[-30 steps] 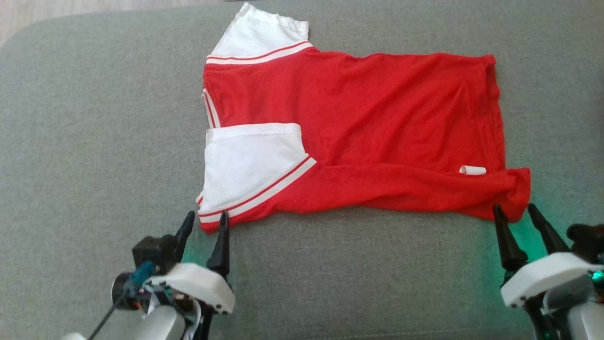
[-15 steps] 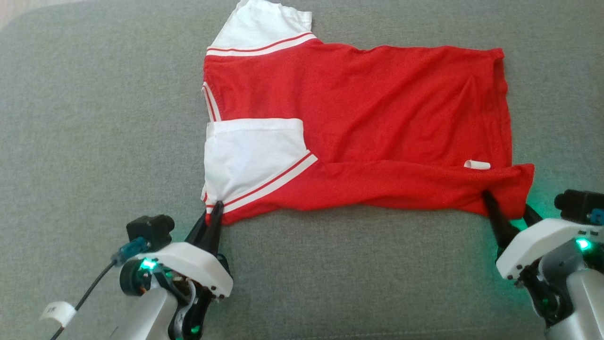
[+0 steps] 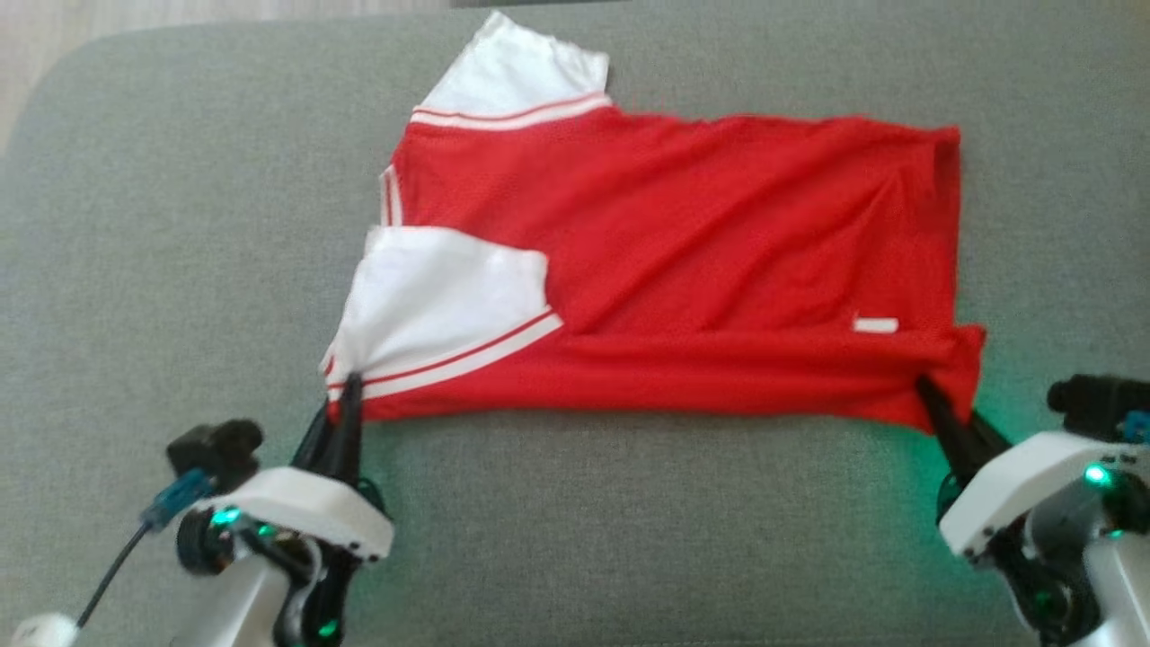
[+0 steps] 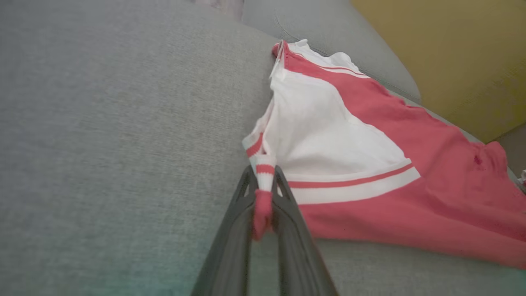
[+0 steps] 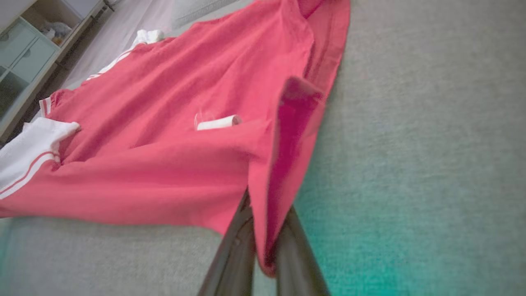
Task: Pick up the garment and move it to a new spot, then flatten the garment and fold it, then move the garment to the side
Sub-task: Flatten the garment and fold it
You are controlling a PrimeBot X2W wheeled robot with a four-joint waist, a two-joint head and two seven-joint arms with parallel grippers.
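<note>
Left gripper (image 3: 349,388) is pinched tight on the striped sleeve corner of the garment (image 3: 701,225); my right gripper (image 3: 930,395) clamps the red hem corner. The near edge runs taut between them, the rest lying ahead of both on the grey cushion (image 3: 629,521). Two corner holds, I judge, let it lift spread rather than bunched. A small white tag (image 3: 875,324) sits just beyond my right gripper; I can read nothing on it.
</note>
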